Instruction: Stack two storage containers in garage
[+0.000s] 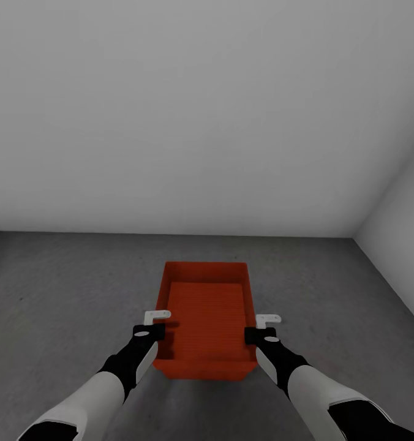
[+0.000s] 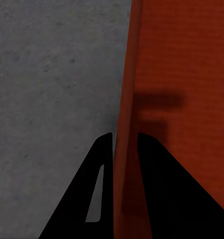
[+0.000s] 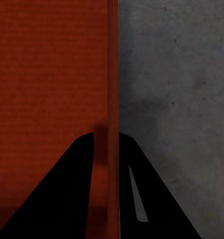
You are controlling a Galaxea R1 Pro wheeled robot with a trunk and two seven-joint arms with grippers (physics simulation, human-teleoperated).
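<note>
While each end effector, left (image 1: pixel 160 324) and right (image 1: pixel 263 327), clamps a side wall, the storage container (image 1: pixel 206 306) hangs above the floor (image 1: pixel 66 288).

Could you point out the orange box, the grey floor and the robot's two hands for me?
storage container (image 1: pixel 205 306): head view, inside bottom.
floor (image 1: pixel 66 288): head view, bare concrete.
left gripper (image 2: pixel 124 174): left wrist view, fingers astride the box wall.
right gripper (image 3: pixel 108 172): right wrist view, likewise.

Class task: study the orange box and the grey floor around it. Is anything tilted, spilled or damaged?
Nothing stands out. The orange box looks level and intact, with each end effector, left and right, clamped on a side wall above the grey floor.
</note>
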